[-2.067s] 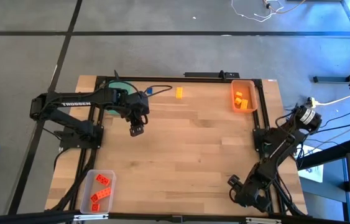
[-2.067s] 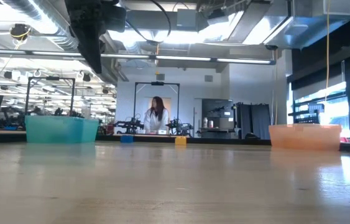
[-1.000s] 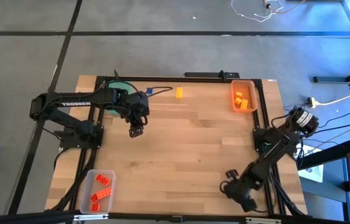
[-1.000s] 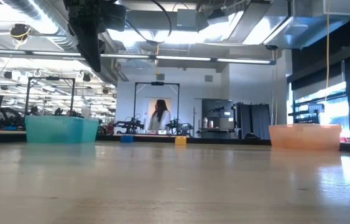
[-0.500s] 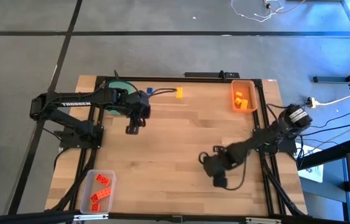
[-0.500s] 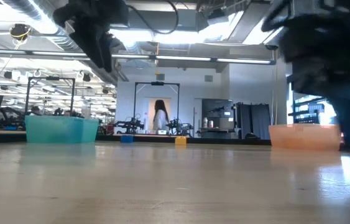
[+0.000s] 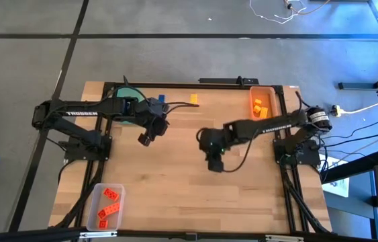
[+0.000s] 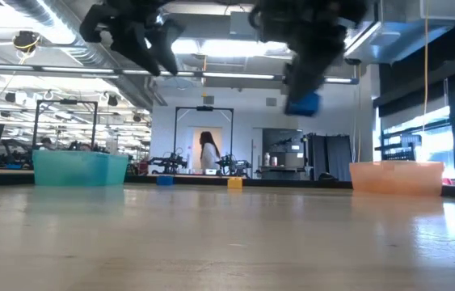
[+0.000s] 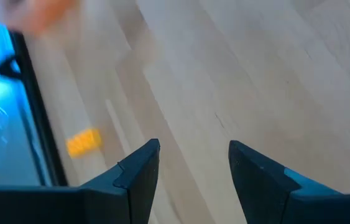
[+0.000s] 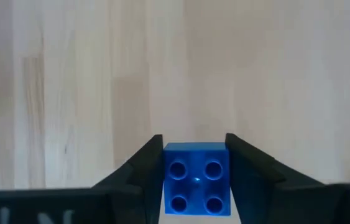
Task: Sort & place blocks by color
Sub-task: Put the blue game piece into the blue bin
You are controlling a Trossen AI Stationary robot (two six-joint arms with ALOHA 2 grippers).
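Observation:
My right gripper (image 7: 214,163) hangs over the middle of the table, shut on a blue block (image 10: 196,180), which in the low view (image 8: 302,103) is high above the tabletop. My left gripper (image 7: 146,140) is open and empty (image 9: 193,152), in the air beside the green tray (image 8: 80,168) at the far left. Another blue block (image 7: 162,99) and a yellow block (image 7: 193,100) lie flat on the table near the far edge. Yellow-orange blocks lie in the orange tray (image 7: 274,101) and red ones in the clear tray (image 7: 95,202). My right gripper pinches the blue block by two opposite side faces (image 10: 167,174) between its two fingers. The studded top faces the wrist camera. The fingers slant down from above, and the block is lifted clear of the table.
The orange tray (image 8: 395,176) stands at the far right corner and the clear tray at the near left corner. A black frame rail (image 7: 222,82) runs along the far edge. A person (image 8: 208,150) stands far off in the room behind the table.
My right gripper has swung from the near right corner toward the middle of the table and risen, having closed on the blue block. My left gripper has rolled about its own axis near the green tray while staying almost in place.

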